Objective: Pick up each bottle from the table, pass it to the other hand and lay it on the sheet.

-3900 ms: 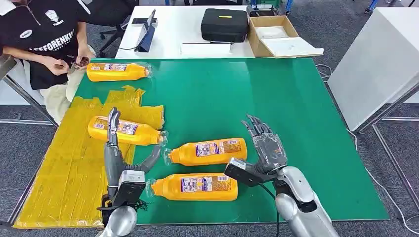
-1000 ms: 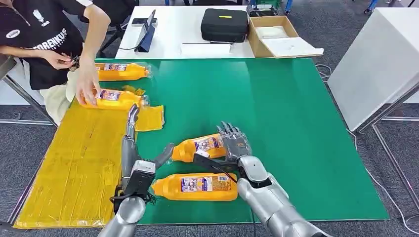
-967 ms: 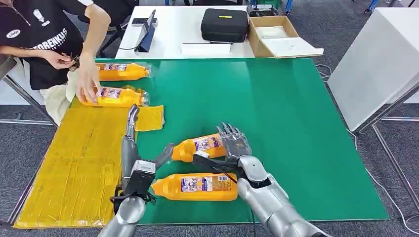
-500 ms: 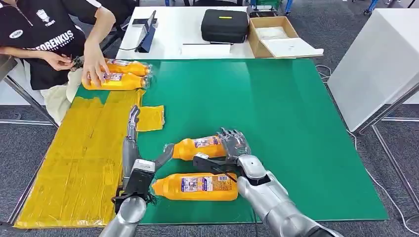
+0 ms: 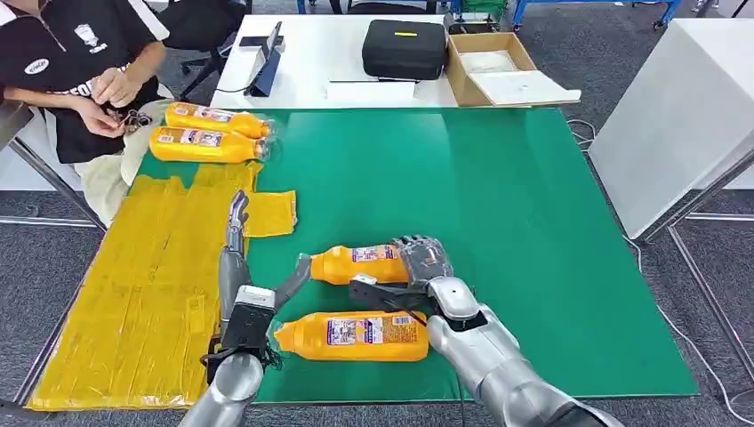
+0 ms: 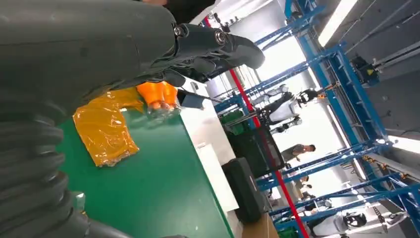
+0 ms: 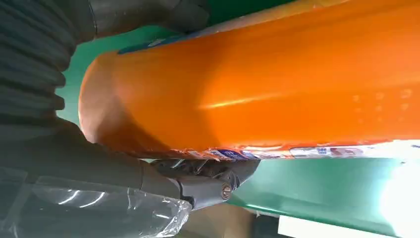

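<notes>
We have our right hand (image 5: 421, 263) wrapped around the base end of the upper bottle (image 5: 363, 264), which sits just above the green tabletop (image 5: 498, 205), cap toward our left hand (image 5: 244, 267). The right wrist view confirms fingers closed on that orange body. Our left hand waits open beside the cap, fingers apart, holding nothing. The second bottle (image 5: 351, 336) lies flat nearer us. We judge these bottles full, fairly heavy, smooth and slick, so the left hand should take the labelled middle. The yellow sheet (image 5: 124, 285) lies to the left. Since a few seconds ago our right hand has closed on the bottle, and the person (image 5: 76, 62) has taken the sheet's bottle away to the far corner.
</notes>
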`<state>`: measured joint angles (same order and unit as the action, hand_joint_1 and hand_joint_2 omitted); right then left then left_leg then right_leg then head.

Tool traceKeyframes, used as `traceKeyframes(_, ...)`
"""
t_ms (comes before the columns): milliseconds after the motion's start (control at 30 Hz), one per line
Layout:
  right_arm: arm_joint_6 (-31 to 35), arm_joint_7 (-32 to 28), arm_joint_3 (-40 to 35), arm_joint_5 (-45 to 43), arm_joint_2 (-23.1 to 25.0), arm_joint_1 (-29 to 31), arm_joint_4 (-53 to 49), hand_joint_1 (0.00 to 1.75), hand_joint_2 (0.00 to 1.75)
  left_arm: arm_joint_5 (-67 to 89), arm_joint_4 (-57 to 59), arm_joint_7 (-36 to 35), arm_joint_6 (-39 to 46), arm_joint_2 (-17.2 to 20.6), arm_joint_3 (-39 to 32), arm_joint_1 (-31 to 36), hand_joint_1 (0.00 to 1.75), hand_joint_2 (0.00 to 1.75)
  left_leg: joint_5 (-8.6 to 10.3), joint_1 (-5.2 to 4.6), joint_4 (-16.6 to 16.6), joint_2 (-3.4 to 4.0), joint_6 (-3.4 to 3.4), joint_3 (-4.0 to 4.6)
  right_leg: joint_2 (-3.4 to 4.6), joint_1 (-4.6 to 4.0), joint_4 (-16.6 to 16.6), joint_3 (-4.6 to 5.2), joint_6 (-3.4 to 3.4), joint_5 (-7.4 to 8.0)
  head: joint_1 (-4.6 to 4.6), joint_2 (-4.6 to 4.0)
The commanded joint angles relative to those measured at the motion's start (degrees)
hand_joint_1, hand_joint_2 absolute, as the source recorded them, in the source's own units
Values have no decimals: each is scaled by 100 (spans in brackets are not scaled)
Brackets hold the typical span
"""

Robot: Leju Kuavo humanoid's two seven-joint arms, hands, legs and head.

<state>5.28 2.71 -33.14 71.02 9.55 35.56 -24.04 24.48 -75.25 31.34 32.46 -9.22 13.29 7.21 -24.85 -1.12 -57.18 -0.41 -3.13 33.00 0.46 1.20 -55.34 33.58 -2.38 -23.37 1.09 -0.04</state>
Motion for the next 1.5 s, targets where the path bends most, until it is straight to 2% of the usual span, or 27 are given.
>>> traceKeyframes(33, 546, -26, 237, -135, -6, -119, 237, 175, 175, -28, 120, 1, 41, 74, -79, 10, 0, 175, -2, 10, 6, -7, 26, -11, -14, -10, 12, -18, 16, -2, -2, 2)
traceKeyframes(267, 1588, -324, 783, -651, 10, -400, -511, 175, 175, 10, 13, 14, 74, 68, -143, -106, 0, 175, -4, 5, 1, 2, 19, 2, -3, -5, 2, -2, 11, -3, 0, 0)
traceKeyframes(300, 1905, -449, 941, -825, 11, -540, -784, 175, 175, 16, 1, 15, 77, 70, -147, -131, 0, 175, -5, 8, 1, 1, 27, 2, -5, -7, 3, -4, 16, -4, 0, 0)
traceKeyframes(367, 2038, -499, 1009, -913, 4, -636, -983, 175, 175, 20, -13, 18, 82, 70, -156, -154, 0, 175, -8, 9, 0, 5, 28, 9, -1, -9, 2, 3, 17, -6, 0, 0)
traceKeyframes(400, 2335, -688, 1184, -1167, 23, -822, -1342, 175, 175, 22, -21, 20, 84, 67, -163, -167, 0, 175, -4, 5, 0, 2, 17, 21, -3, -5, 1, 16, 11, -3, 0, 0)
traceKeyframes(567, 2778, -1034, 1377, -1621, 30, -1235, -2161, 175, 175, 48, -30, 37, 93, 19, -194, -164, 0, 175, -5, 6, 1, -2, 17, 28, -5, -6, 1, 21, 10, -4, 2, 0)
traceKeyframes(600, 2992, -1272, 1448, -1892, 57, -1399, -2454, 175, 175, 74, -42, 42, 92, 1, -191, -160, 0, 175, -9, 7, 0, -3, 25, 22, -8, -7, 0, 15, 14, -9, 0, 0)
traceKeyframes(667, 2992, -1281, 1436, -1898, 53, -1420, -2471, 175, 175, 80, -43, 42, 91, -4, -185, -160, 0, 175, -6, 9, -2, -6, 21, 31, -10, -8, 1, 23, 12, -6, -2, 2)
traceKeyframes(733, 3080, -1817, 1366, -2519, 69, -1595, -2789, 175, 175, 63, -22, 41, 2, -6, -161, -153, 0, 175, -5, 6, 0, -3, 19, 34, -7, -5, 1, 27, 11, -5, -2, 0)
traceKeyframes(767, 3081, -1830, 1342, -2531, 79, -1609, -2792, 175, 175, 64, -13, 41, 2, -13, -159, -149, 0, 175, -8, 9, -1, 0, 25, 27, -6, -9, 2, 20, 14, -7, 0, 0)
traceKeyframes(800, 3085, -2404, 1271, -3031, 107, -1708, -2972, 175, 175, -257, -1, 31, -463, 2, -113, -111, 0, 175, -11, 12, -3, -1, 31, 24, -8, -11, 1, 15, 18, -9, 0, 0)
traceKeyframes(833, 3070, -2560, 1228, -3144, 122, -1732, -2990, 175, 175, -525, 27, 9, -819, 6, -96, -73, 0, 175, -6, 8, -1, -3, 23, 32, -8, -7, 1, 25, 13, -5, 0, 0)
traceKeyframes(867, 3082, -2581, 1210, -3155, 136, -1748, -2985, 175, 175, -524, 75, 11, -819, -13, -104, -40, 0, 175, -9, 11, -3, -4, 31, 26, -11, -10, 0, 18, 18, -9, 0, 2)
traceKeyframes(900, 2939, -2857, 1129, -3420, 156, -1758, -2990, 175, 175, -1120, 196, -95, -1660, 19, -58, 50, 0, 175, -4, 7, -1, -5, 21, 36, -9, -7, 0, 28, 12, -5, 0, 0)
traceKeyframes(967, 2932, -2878, 1113, -3446, 172, -1748, -2957, 175, 175, -1125, 244, -97, -1669, 8, -74, 82, 0, 175, -4, 5, 0, -4, 20, 34, -8, -5, 0, 29, 11, -5, 0, 0)
traceKeyframes(1000, 2819, -3172, 1010, -3675, 211, -1698, -2841, 175, 175, -1780, 447, -170, -2599, 36, -60, 203, 0, 175, -6, 9, -1, -4, 26, 29, -10, -9, 1, 23, 16, -7, 0, 0)
traceKeyframes(1100, 2761, -3510, 905, -3941, 306, -1651, -2702, 175, 175, -1972, 680, -143, -2813, -1, -98, 371, 0, 175, -5, 9, 2, 0, 28, 25, -7, -9, 4, 21, 16, -4, 2, 0)
traceKeyframes(1233, 2268, -3678, 709, -4239, 426, -1469, -2379, 175, 175, -2518, 847, -296, -3354, -3, -22, 622, 0, 175, -1, 5, 3, -1, 18, 34, -6, -5, 2, 30, 10, -2, 0, 0)
traceKeyframes(1500, 2224, -3707, 660, -4234, 443, -1435, -2300, 175, 175, -2557, 857, -310, -3385, 0, 18, 642, 0, 175, -5, 8, 3, 2, 22, 26, -4, -7, 5, 21, 12, -4, 0, 0)
